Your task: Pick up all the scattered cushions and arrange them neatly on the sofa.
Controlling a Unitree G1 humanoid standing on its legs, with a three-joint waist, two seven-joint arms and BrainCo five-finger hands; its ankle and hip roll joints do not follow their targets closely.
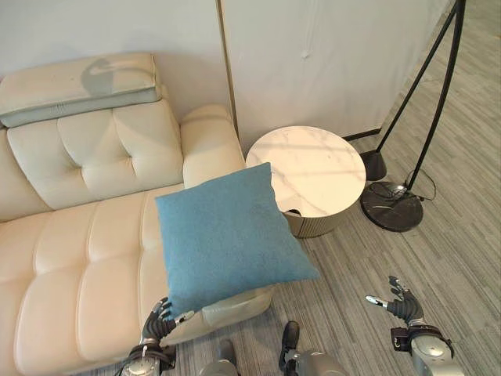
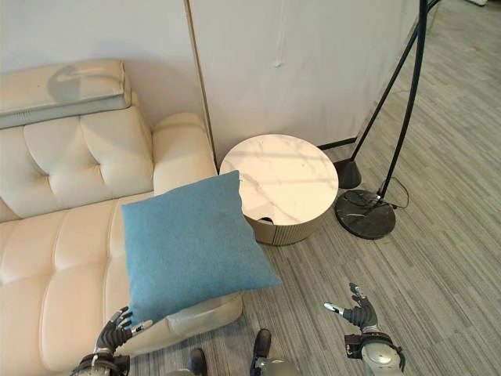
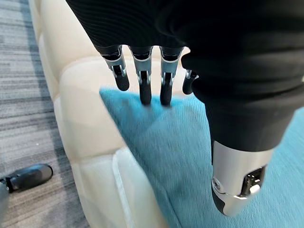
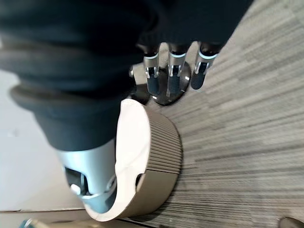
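Lying on sofa (image 1: 70,258) edge, blue cushion (image 1: 223,235), left hand (image 1: 156,319) fingers (image 3: 145,83) straight, just beside its corner

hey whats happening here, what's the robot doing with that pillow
A blue cushion lies on the seat of the cream sofa, one corner sticking out past the seat's front edge toward the round marble-topped side table. The robot's left hand is at the cushion's near corner with fingers straight, not gripping it. The right hand is open over the grey floor, holding nothing. A black floor lamp stands beyond the table.
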